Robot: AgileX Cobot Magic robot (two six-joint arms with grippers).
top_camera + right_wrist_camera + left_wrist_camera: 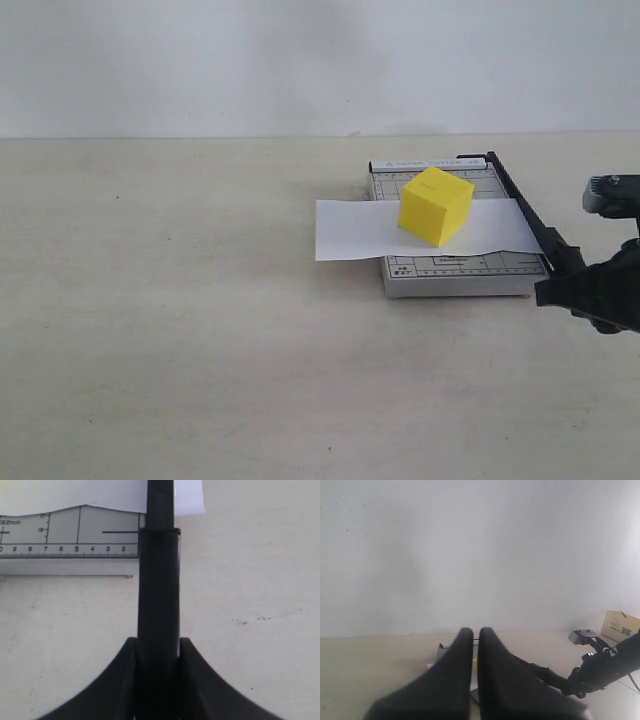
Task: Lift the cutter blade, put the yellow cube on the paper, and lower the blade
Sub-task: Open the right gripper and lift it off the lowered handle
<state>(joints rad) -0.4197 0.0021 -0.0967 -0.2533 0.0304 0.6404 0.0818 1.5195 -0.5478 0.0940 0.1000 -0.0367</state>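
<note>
We see our right claw (158, 650) clenched around the handle of the cutter blade (520, 205). The yellow cube (436, 206) sits on the paper (350, 235), which lies across the cutter base (455, 275). Our left claw (475, 632) is pinched closed and empty.

Soft, even light fills all three views, leaving the pale table (180, 330) slightly washed out, with only faint, fuzzy shadows along the base (455, 285) and under the cube (436, 206). In the left wrist view the left gripper (476, 632) is a blurred black mass close to the lens, and the wall (470, 555) shades unevenly from grey to white. In the right wrist view the blade (159, 580) and right gripper (159, 647) read as featureless black, while the ruler marks (60, 550) stay fairly sharp.
</note>
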